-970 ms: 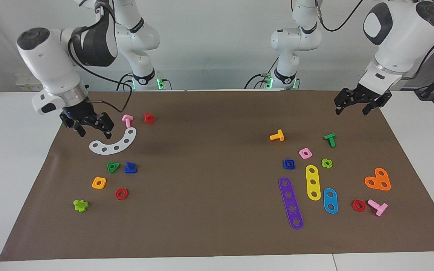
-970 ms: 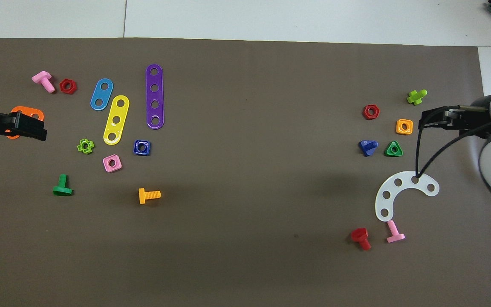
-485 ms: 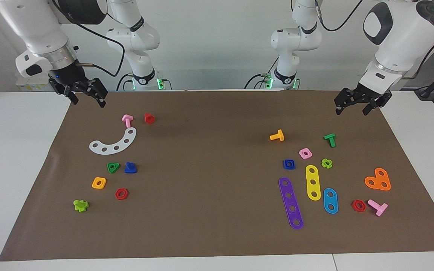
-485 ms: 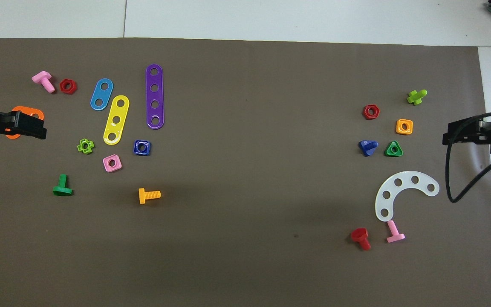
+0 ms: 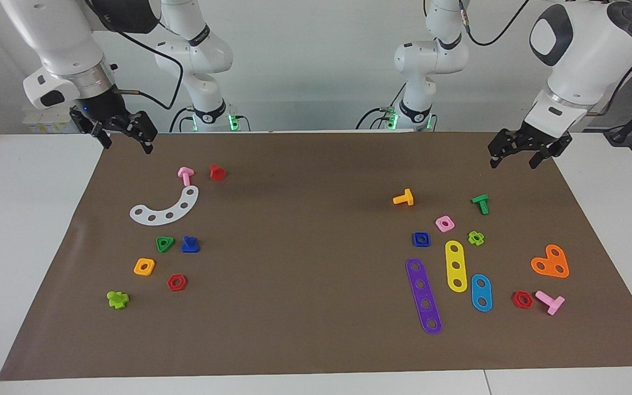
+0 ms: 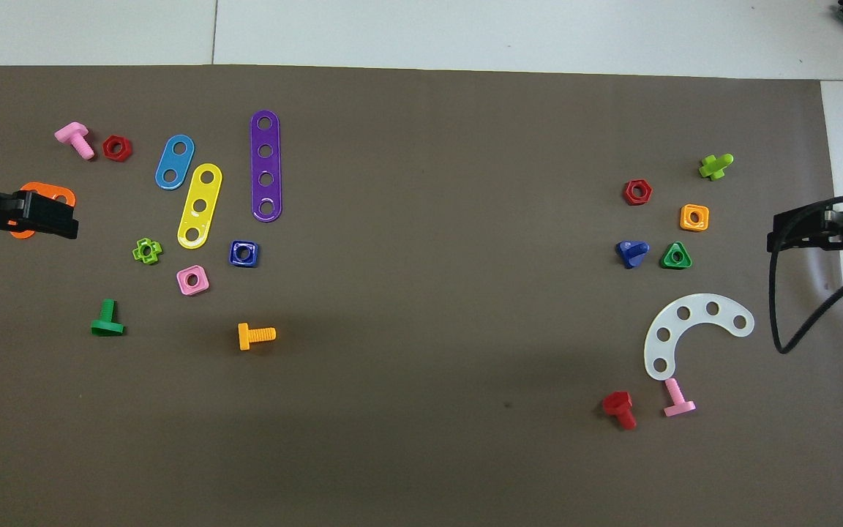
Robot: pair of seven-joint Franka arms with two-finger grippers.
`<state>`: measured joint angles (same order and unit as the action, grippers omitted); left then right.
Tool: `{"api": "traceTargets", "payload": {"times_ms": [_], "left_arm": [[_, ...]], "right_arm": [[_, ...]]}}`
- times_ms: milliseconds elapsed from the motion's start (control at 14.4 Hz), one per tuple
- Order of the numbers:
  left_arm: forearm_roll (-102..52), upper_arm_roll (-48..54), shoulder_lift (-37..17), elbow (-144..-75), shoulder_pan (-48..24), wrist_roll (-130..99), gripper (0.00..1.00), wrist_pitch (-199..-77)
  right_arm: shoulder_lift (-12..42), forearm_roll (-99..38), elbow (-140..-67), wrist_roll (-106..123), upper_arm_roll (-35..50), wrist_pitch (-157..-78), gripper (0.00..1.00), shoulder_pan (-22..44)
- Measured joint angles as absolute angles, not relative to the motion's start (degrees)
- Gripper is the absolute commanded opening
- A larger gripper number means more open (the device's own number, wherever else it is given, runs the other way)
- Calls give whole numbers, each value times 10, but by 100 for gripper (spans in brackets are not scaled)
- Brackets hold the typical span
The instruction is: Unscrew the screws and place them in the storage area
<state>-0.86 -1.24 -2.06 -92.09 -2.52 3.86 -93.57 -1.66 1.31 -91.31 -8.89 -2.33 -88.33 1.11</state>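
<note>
The dark-blue bolt point(image 5: 190, 244) point(image 6: 632, 253) lies on the brown mat beside a green triangular nut point(image 5: 164, 244). It is in the storage area, farther from the robots than the white curved strip point(image 5: 165, 207) point(image 6: 696, 333). My right gripper point(image 5: 125, 141) point(image 6: 787, 236) is open and empty, raised over the mat's edge at the right arm's end. My left gripper point(image 5: 515, 160) point(image 6: 70, 225) is open and empty, raised over the mat at the left arm's end, where it waits.
Around the white strip lie pink point(image 5: 185, 175), red point(image 5: 216, 172) and lime point(image 5: 118, 299) bolts and orange point(image 5: 144, 266) and red point(image 5: 176, 282) nuts. At the left arm's end lie purple point(image 5: 423, 296), yellow point(image 5: 456, 265) and blue point(image 5: 481, 292) strips, a dark-blue square nut point(image 5: 421, 239) and an orange heart plate point(image 5: 550, 262).
My right gripper has risen from just beside the white strip and drawn out to the mat's side edge at the right arm's end. The blue bolt and the left arm have not moved.
</note>
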Motion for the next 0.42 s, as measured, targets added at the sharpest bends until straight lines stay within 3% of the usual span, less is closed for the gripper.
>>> {"api": "traceTargets", "payload": {"times_ms": [416], "left_arm": [[-9, -12, -21, -922, -25, 39, 100, -936]], "right_arm": [[-16, 13, -908, -89, -23, -876, 100, 11]]}}
